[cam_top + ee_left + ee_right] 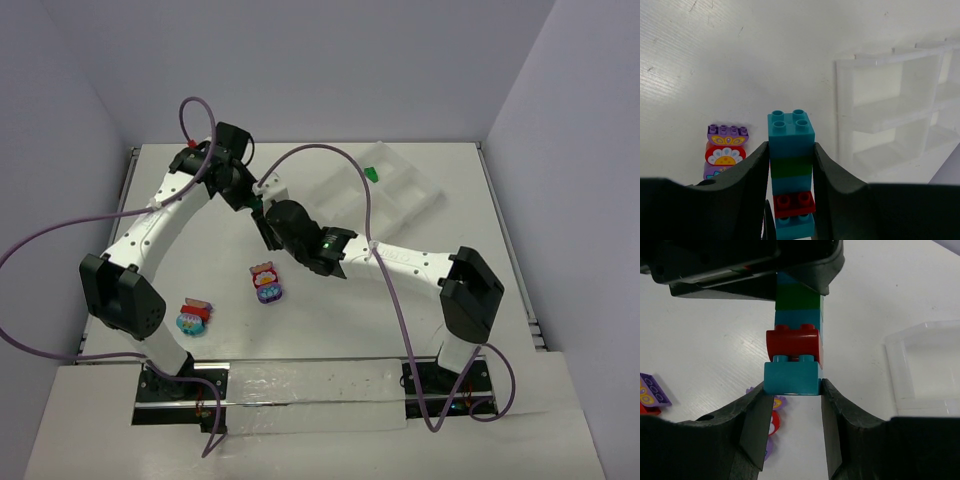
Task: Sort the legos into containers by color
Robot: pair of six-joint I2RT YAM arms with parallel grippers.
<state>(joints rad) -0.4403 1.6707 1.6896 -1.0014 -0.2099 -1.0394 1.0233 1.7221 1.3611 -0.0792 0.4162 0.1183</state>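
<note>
Right, you've got both arms meeting over the left-centre part of the white table [330,330], both on the same part. The left gripper [790,147] is clamped on the studded plastic brick stack [791,172], which runs teal-green-teal-red-teal, 5 bricks end to end. Its black fingers [747,185] press the 2 sides across the upper teal and green bricks. The stack is in the air, off the table and apart from the tray.

The right gripper [792,389] comes in from the opposite end. Its fingertips [756,412] touch both sides of the end teal brick [791,377], with contact only at the tips, so call it a shallow grasp. The red rounded brick [792,342] sits just beyond, outside those fingers. In the top view the 2 gripper heads hide the stack, so you can't see it there.

The clear translucent plastic tray [405,195] with square compartments lies far right. 1 small green brick [372,173] is in a compartment.

There are 2 loose clumps on the table:
- A purple and red clump [267,283] near the centre.
- A red and teal clump [192,317] near the left arm's lower joint.
</note>
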